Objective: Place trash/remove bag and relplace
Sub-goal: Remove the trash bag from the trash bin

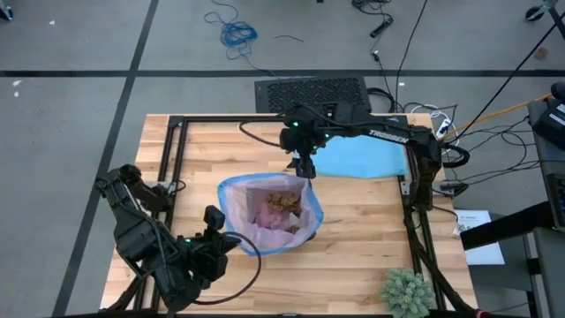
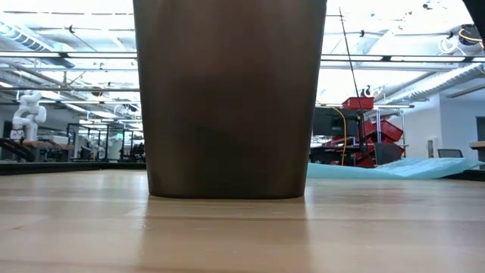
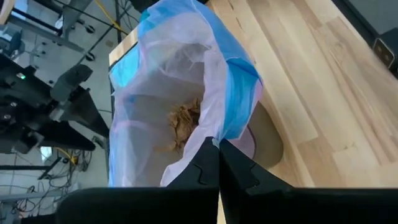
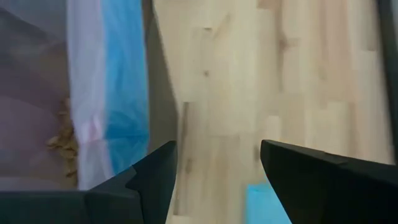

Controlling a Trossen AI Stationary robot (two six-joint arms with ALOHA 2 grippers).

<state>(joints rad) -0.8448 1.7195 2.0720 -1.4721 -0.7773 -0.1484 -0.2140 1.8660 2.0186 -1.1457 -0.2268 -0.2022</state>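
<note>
A dark bin [image 2: 227, 98] stands mid-table, lined with the lavender-pink bag [image 1: 265, 216], which has a blue band along its rim. Brown crumpled trash [image 1: 284, 201] lies inside the bag and also shows in the left wrist view [image 3: 183, 121]. My left gripper [image 3: 219, 152] is at the bin's near-left side, shut on the bag's rim. My right gripper [image 1: 305, 170] hangs open above the bin's far edge. In its wrist view the right gripper [image 4: 214, 168] has bare table between its fingers, with the bag's rim [image 4: 118, 93] off to one side. My left gripper pinches the bag's rim [image 3: 217, 132] between its two shut fingers, where the blue band meets the pink film. It comes from the table's near-left, slanting down. The film rises to the fingers, and the rest of the bag stays in the bin with its mouth open.
A light blue plastic bag [image 1: 357, 159] lies flat on the table at the far right, also seen low [image 2: 394, 168]. A green spiky plant [image 1: 406, 290] stands at the near right corner. Black frame rails [image 1: 168, 150] run along the table's edges.
</note>
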